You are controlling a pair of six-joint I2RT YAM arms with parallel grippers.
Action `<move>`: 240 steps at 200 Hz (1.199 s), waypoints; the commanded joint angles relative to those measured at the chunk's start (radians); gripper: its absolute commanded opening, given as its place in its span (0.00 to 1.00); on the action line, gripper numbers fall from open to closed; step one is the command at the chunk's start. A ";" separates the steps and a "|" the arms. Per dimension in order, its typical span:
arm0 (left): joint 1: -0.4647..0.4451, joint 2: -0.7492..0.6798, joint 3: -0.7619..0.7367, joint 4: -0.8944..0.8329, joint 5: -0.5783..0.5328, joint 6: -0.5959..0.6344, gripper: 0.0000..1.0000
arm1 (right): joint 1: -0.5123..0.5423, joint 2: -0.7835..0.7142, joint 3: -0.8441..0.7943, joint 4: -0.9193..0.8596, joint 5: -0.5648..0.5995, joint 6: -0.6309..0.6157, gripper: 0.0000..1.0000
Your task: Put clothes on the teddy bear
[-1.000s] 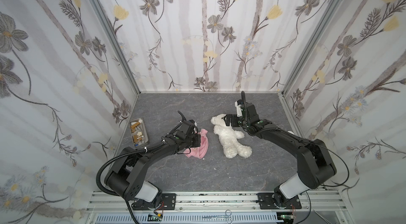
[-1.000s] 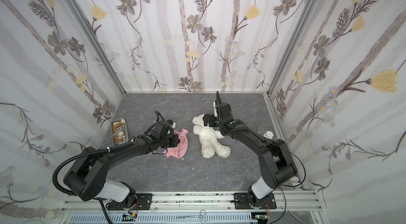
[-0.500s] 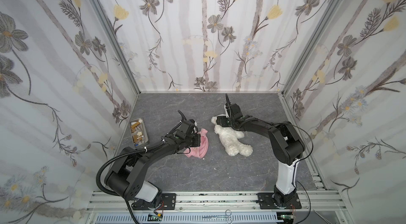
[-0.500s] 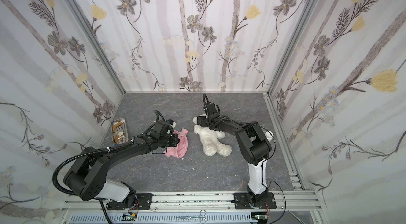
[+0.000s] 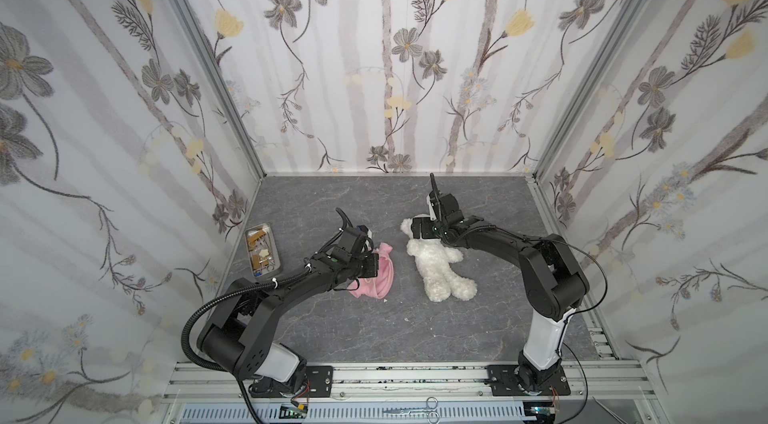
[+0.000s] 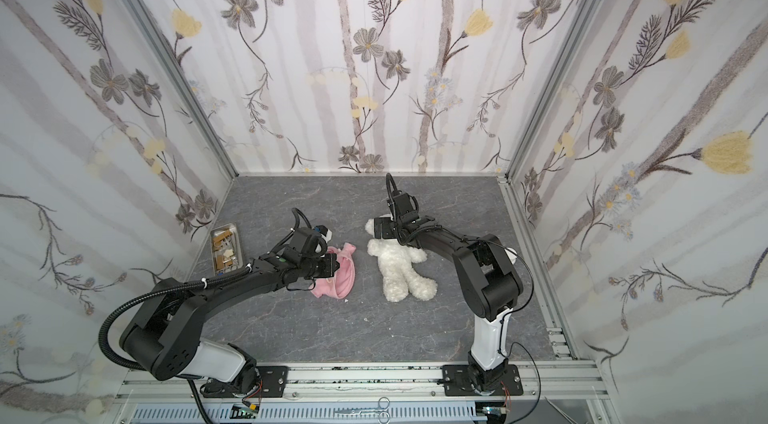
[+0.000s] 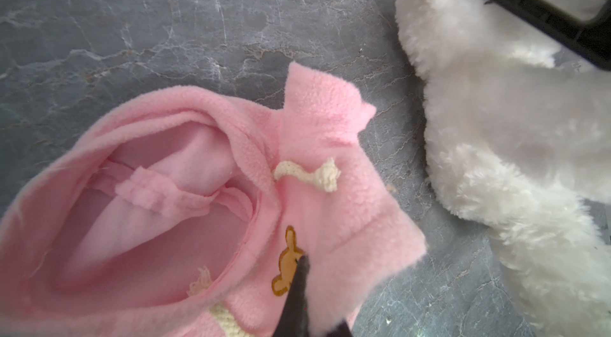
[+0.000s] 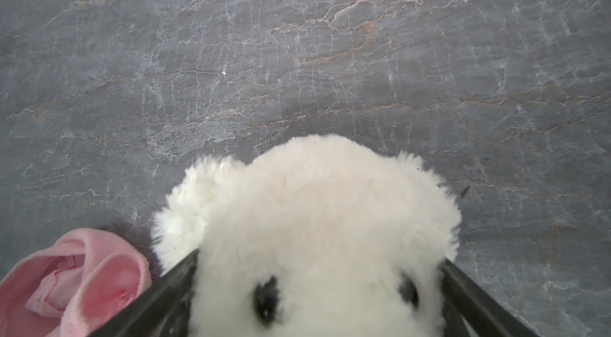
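Swung in over the head of the teddy bear (image 5: 436,276), the right gripper (image 5: 417,229) straddles it, 2 fingers spread wide.
Bear lies face up on the table (image 5: 415,338), just beside the pink hoodie (image 5: 383,281); left gripper (image 5: 373,267) rests on it, fingers together.

Soft, even light fills my cell, and the fluffy white plush teddy bear (image 5: 436,272) throws only a faint shadow on the grey marbled floor (image 5: 374,330) beside it. Around it, the flowered walls (image 5: 374,68) bow towards the frame edges. Up close its fur washes out, and my right fingers (image 8: 158,292) beside it blur.
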 commanded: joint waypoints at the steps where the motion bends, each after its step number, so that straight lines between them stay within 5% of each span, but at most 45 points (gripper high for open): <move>1: 0.005 -0.009 0.003 0.011 0.003 0.007 0.00 | -0.001 0.031 -0.001 0.023 -0.041 0.030 1.00; 41: 0.008 -0.018 0.002 0.012 0.001 0.003 0.00 | 0.003 0.089 0.005 0.053 -0.071 0.061 0.91; 74: 0.011 -0.017 0.015 0.014 -0.002 -0.029 0.00 | 0.006 0.085 -0.021 0.110 -0.095 0.045 0.58; 86: 0.013 -0.014 0.021 0.014 0.002 -0.048 0.00 | 0.005 0.024 -0.062 0.139 -0.073 0.009 0.43; 110: 0.013 -0.011 0.028 0.013 0.031 -0.093 0.00 | 0.006 -0.167 -0.206 0.166 -0.034 -0.079 0.29; 137: 0.013 -0.005 0.045 0.014 0.083 -0.134 0.00 | 0.056 -0.422 -0.438 0.201 -0.043 -0.134 0.23; 170: 0.013 0.021 0.080 0.012 0.108 -0.156 0.00 | 0.251 -0.644 -0.605 0.225 0.006 -0.219 0.23; 204: 0.010 0.048 0.086 0.012 0.159 -0.160 0.00 | 0.399 -0.674 -0.664 0.345 0.025 -0.326 0.21; 240: 0.007 0.045 0.077 0.011 0.199 -0.157 0.00 | 0.485 -0.528 -0.575 0.358 0.268 -0.387 0.17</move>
